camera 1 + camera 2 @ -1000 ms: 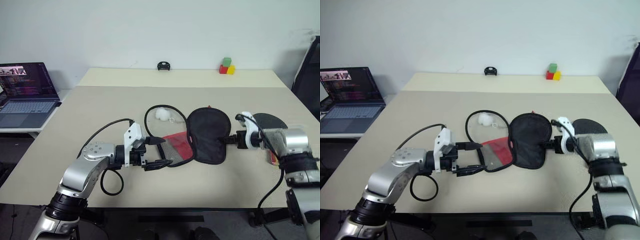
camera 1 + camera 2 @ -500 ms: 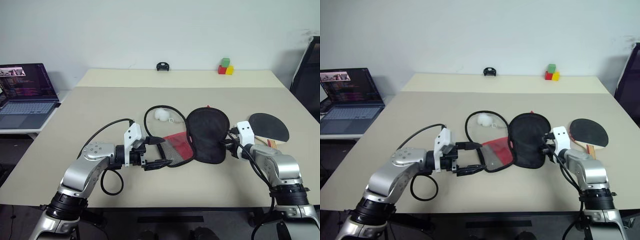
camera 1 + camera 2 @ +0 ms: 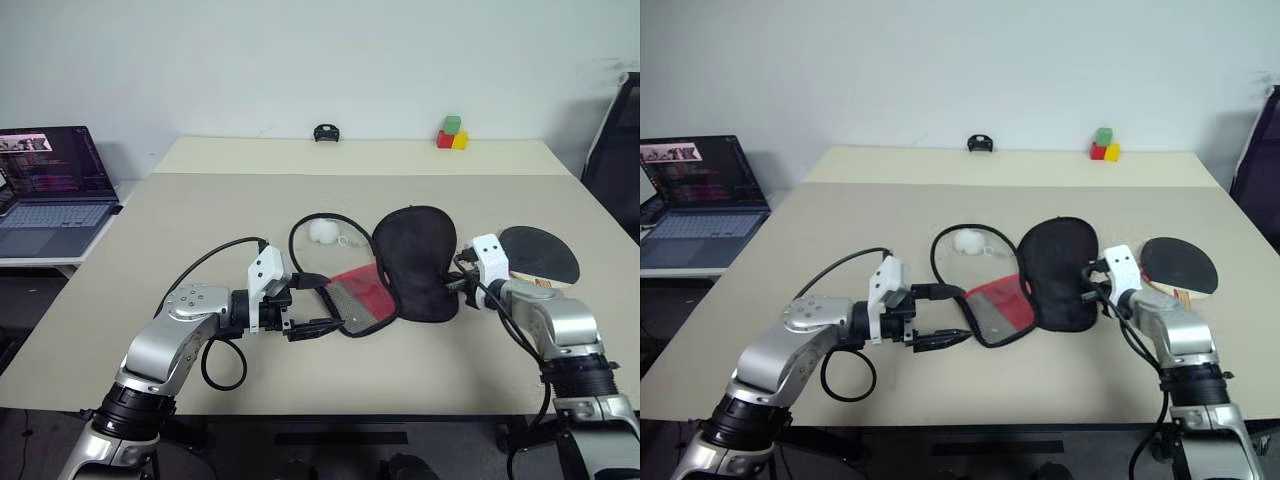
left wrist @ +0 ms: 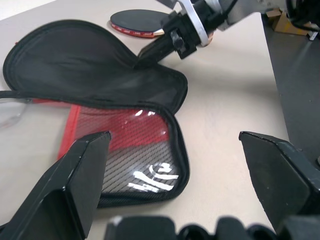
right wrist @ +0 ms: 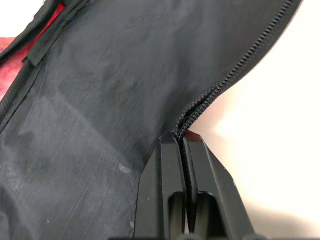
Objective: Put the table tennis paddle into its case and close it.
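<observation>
The right gripper (image 5: 183,145) has its two black fingers pressed together on the zippered rim of the paddle-shaped soft black fabric case (image 3: 415,265), pinching the toothed edge of the black flap where it curves up off the table. That flap is dull woven cloth with a fine zip line along its border, and it stands raised and slightly folded at the pinched side. The case's other half lies flat to the left of the flap: a panel of black mesh over red with a white logo, shiny where light catches it, bound by a thick black piped edge.

The left gripper (image 3: 312,303) hangs just beside that mesh half, at the edge farthest from the flap, its fingers (image 4: 65,195) spread wide apart with nothing between them.

The flat table tennis paddle with a round black rubber face and red-edged blade (image 3: 540,253) lies on the table just beyond the right gripper, on the far side from the case, apart from it. A small white ball (image 3: 323,229) sits inside the black piped rim of the case's other half, in its clear part behind the mesh.

The beige matte table (image 3: 200,220) is bare and smooth in front of the case up to its near edge. Far behind the case, near the back edge, stand small red, yellow and green blocks (image 3: 452,133) and a little black object (image 3: 324,132). An open laptop (image 3: 50,185) sits well off to the left of the case.
</observation>
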